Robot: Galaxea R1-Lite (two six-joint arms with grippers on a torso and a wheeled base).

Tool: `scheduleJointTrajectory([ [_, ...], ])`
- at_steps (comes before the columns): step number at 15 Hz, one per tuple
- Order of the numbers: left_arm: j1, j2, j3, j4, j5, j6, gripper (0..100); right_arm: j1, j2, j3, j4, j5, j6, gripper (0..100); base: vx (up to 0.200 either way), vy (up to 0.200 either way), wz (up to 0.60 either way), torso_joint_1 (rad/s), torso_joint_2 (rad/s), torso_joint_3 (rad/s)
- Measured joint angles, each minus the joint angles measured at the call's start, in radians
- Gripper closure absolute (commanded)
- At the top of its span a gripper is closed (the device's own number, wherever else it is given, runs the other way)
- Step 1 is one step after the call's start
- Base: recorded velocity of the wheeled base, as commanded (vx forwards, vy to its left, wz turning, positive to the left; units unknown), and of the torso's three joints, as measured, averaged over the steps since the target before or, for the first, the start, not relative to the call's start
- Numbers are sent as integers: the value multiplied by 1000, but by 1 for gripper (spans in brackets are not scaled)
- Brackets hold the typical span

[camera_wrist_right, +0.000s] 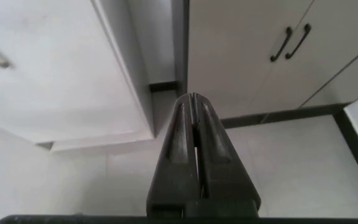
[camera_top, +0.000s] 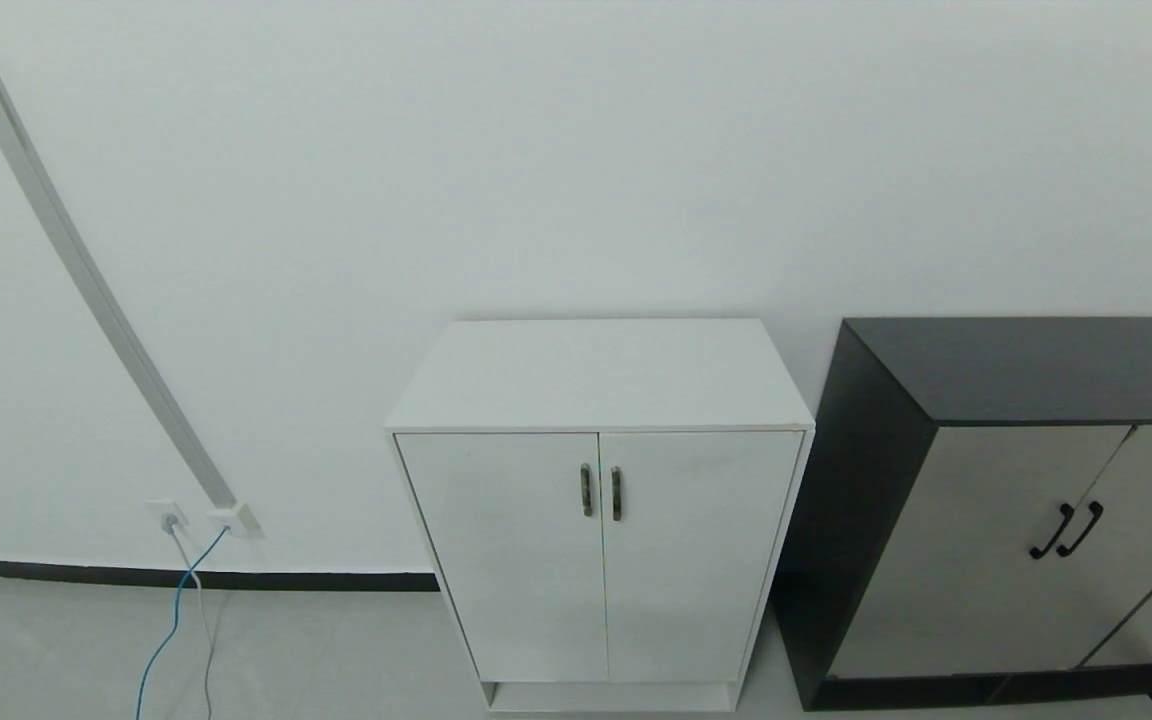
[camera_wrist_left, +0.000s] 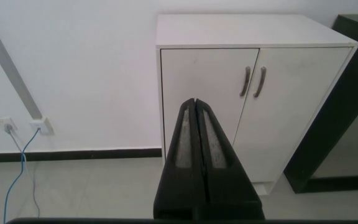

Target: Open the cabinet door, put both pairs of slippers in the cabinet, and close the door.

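Cabinet shut, well apart from closed left jaws.

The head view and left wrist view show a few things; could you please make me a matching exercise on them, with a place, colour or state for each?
1 white cabinet
2 black cabinet
3 blue cable
4 left pincer

a hangs from wall to floor
b shut, empty
c grey doors, black handles
d white doors, closed

Pairs: 1-d, 2-c, 3-a, 4-b
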Motion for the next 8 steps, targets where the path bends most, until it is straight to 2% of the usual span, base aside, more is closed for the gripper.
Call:
scheduleJointTrajectory([
  [8, 0, 0, 0, 0, 0, 0, 100, 3, -359, 0, 401, 71, 0, 100, 0, 0, 0, 0, 0, 0],
])
